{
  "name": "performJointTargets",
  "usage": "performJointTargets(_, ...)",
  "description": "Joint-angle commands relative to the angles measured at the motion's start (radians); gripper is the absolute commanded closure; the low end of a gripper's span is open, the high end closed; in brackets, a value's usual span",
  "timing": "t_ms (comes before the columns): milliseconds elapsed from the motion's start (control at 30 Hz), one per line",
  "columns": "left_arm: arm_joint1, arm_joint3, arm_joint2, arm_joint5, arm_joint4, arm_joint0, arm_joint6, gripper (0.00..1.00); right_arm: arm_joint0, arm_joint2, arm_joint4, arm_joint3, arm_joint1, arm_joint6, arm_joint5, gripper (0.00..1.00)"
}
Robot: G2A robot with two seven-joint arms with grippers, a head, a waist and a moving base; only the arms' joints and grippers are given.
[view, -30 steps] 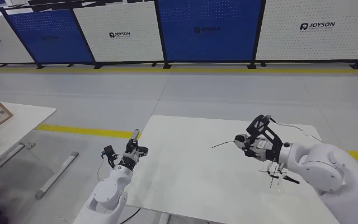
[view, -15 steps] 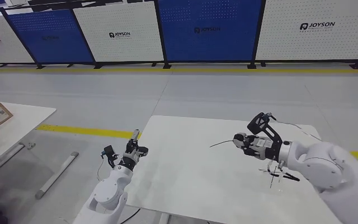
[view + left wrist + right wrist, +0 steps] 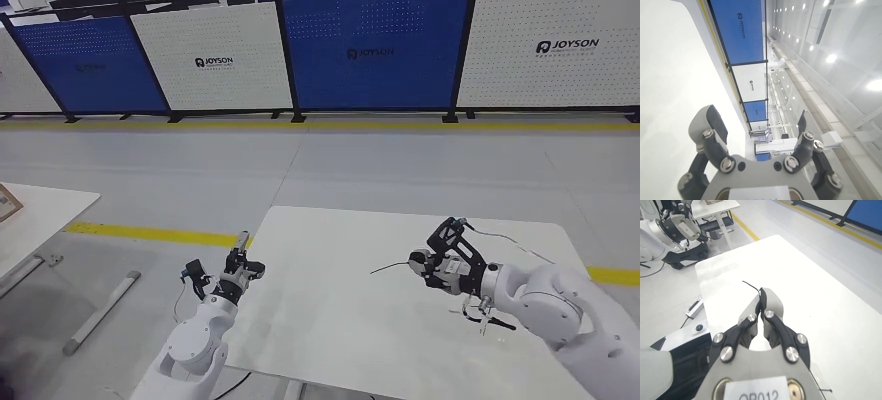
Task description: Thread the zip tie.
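Grey workshop floor, with blue and white pegboard panels (image 3: pixel 375 50) along the far wall and a yellow floor line (image 3: pixel 150 234) running behind the white table (image 3: pixel 330 300).

Right tool (image 3: pixel 415 265) sits over the right half of the table, raised off the surface and pointing toward the table's middle. In the right wrist view the right tool (image 3: pixel 761 292) is clenched, pads pressed together on the zip tie (image 3: pixel 751 286). The zip tie is thin and black; a short, slightly curved length sticks out past the fingertips. From above, the zip tie (image 3: pixel 390 267) reaches from the tool toward the left side, in the air, clear of the tabletop.

A few thin black strips (image 3: pixel 488 318) lie on the table under the right forearm.

Left tool (image 3: pixel 241 243) is just beside the table's left edge, near the far corner, pointing away from the robot. In the left wrist view the left tool (image 3: pixel 758 115) is released: fingers spread wide, nothing between them.
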Motion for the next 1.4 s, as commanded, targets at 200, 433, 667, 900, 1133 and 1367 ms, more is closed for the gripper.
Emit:
performJointTargets(200,0.0,0.0,0.0,0.0,0.0,0.0,0.0,0.0,0.008,-0.009,0.021,0.006,-0.002,-0.003,0.0,1.0)
performJointTargets(433,0.014,-0.062,-0.03,0.137,0.043,0.011,-0.167,0.0,0.008,-0.009,0.021,0.006,-0.002,-0.003,0.0,1.0)
performJointTargets(667,0.039,-0.094,-0.033,0.34,-0.059,0.025,-0.519,0.0,0.008,-0.009,0.021,0.006,-0.002,-0.003,0.0,1.0)
performJointTargets(900,0.048,-0.081,-0.031,0.34,-0.078,0.02,-0.554,0.0,0.008,-0.009,0.021,0.006,-0.002,-0.003,0.0,1.0)
performJointTargets(1133,0.045,-0.061,-0.009,0.34,-0.101,0.014,-0.515,0.0,-0.003,-0.007,-0.018,-0.004,-0.004,-0.015,0.003,1.0)
performJointTargets(1367,0.061,-0.043,0.045,0.34,-0.228,-0.009,-0.568,0.0,0.01,-0.054,-0.259,-0.005,-0.038,-0.029,0.031,1.0)
